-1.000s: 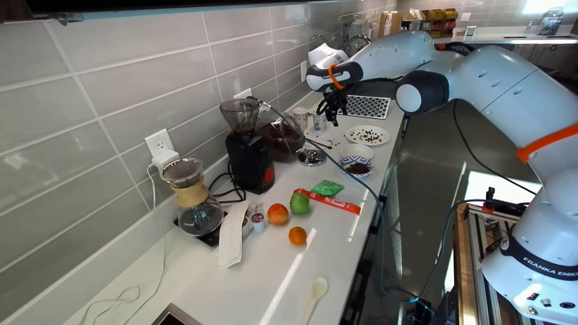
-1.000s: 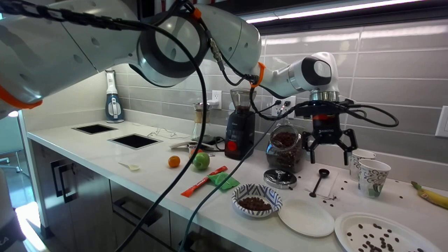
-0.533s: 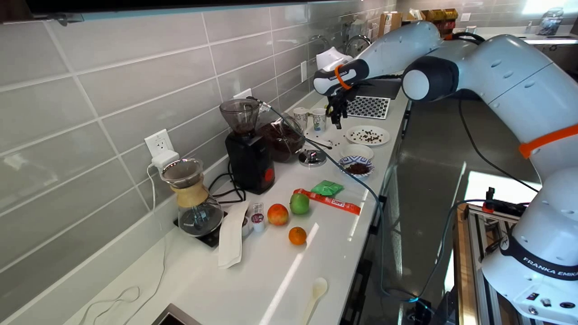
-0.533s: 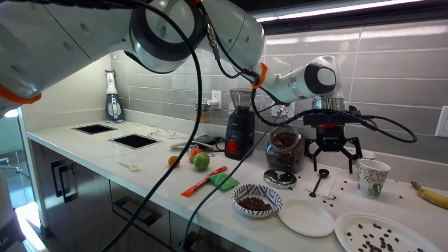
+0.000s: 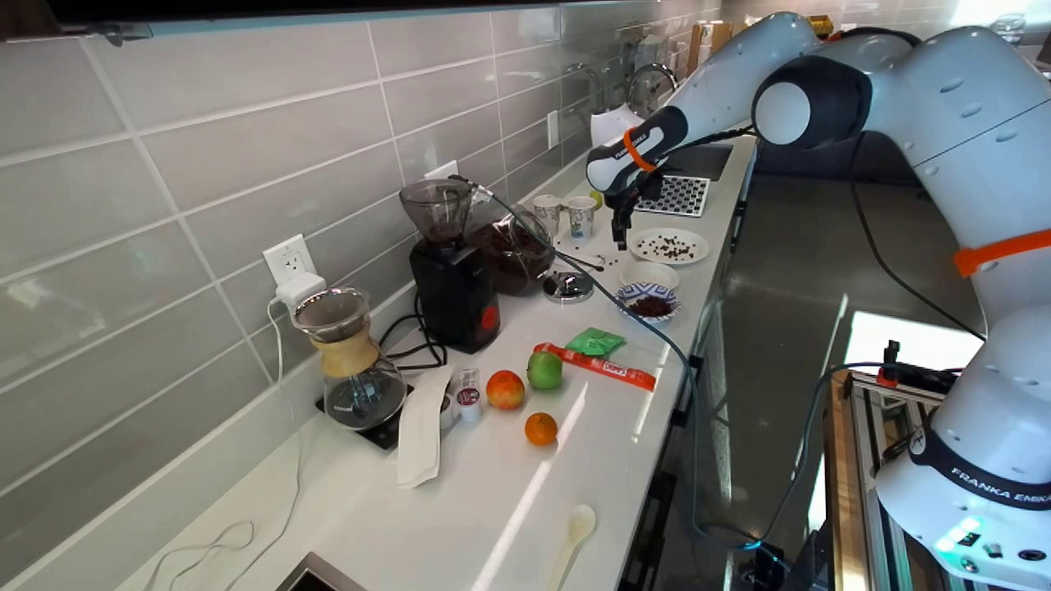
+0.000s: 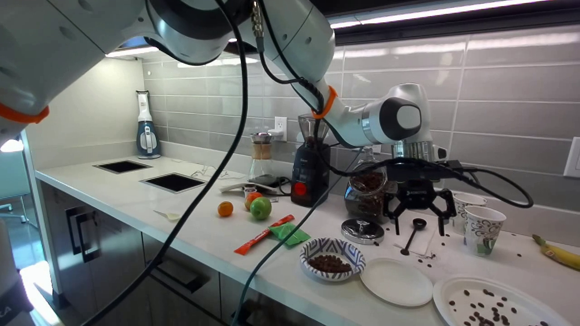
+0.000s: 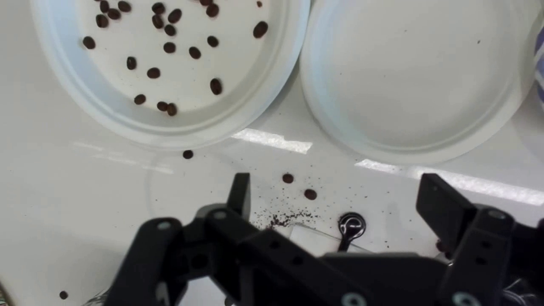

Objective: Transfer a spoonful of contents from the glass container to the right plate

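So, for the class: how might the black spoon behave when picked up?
The black spoon is probably stiff: its slim handle lies straight. Glossy highlights in the wrist view suggest it may slip. Its round head might rock if nudged.

I am in a kitchen, though whether a home's or an office's I cannot tell. A white counter (image 5: 484, 509) runs along a tiled wall (image 5: 271, 180), with a curved tap (image 5: 654, 67) far down it and, in an exterior view, dark drawers (image 6: 195, 260) below. By the wall I see a coffee maker (image 5: 349, 361), then farther along a coffee grinder (image 5: 453, 279) and a glass jar (image 5: 502, 256), dark inside. Fruit (image 5: 545, 370), paper cups (image 6: 484, 228) and plates (image 6: 396, 281) share the top with them.
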Robot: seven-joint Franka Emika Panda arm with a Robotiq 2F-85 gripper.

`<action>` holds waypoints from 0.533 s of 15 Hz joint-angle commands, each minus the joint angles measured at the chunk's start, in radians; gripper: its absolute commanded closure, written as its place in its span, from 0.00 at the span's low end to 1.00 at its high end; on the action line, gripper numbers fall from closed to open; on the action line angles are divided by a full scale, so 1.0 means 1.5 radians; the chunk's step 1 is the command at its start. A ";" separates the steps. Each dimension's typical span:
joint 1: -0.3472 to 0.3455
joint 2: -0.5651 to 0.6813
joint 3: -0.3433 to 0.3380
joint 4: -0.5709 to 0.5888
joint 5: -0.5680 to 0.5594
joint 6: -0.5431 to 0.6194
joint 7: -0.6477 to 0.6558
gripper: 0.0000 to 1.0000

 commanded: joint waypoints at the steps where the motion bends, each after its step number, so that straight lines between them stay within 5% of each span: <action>1: -0.009 -0.107 0.009 -0.162 0.010 0.075 -0.012 0.00; 4: -0.017 -0.159 0.013 -0.247 0.038 0.175 -0.021 0.00; 8: -0.084 -0.206 0.092 -0.336 0.172 0.335 -0.130 0.00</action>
